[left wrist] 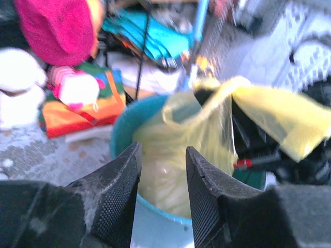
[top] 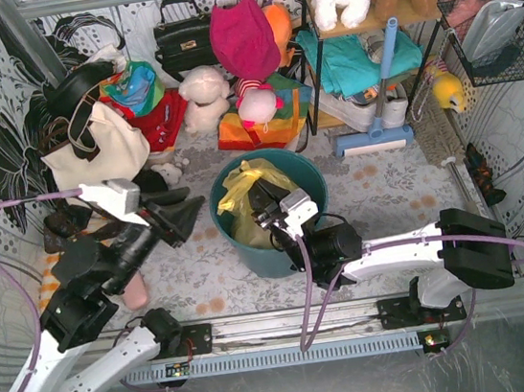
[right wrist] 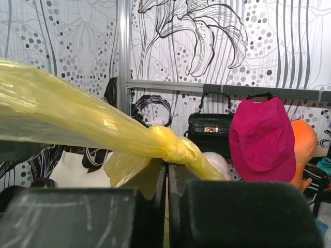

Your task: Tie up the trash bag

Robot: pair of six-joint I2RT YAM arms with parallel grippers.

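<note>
Top external view: trash bag (top: 238, 185) sits inside teal bin (top: 310, 178). Right gripper (top: 263, 201), at the bin mouth, is clamped on the bag's twisted neck. Left gripper (top: 188, 217) stands just left of the bin, jaws apart, clear of the bag.

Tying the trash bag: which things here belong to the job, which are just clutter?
Job: trash bag, its twisted neck pinched by the shut right end effector; open left end effector; teal bin holding the bag.
Lying about: cream tote, black handbag, pink cap, white plush toy.
</note>
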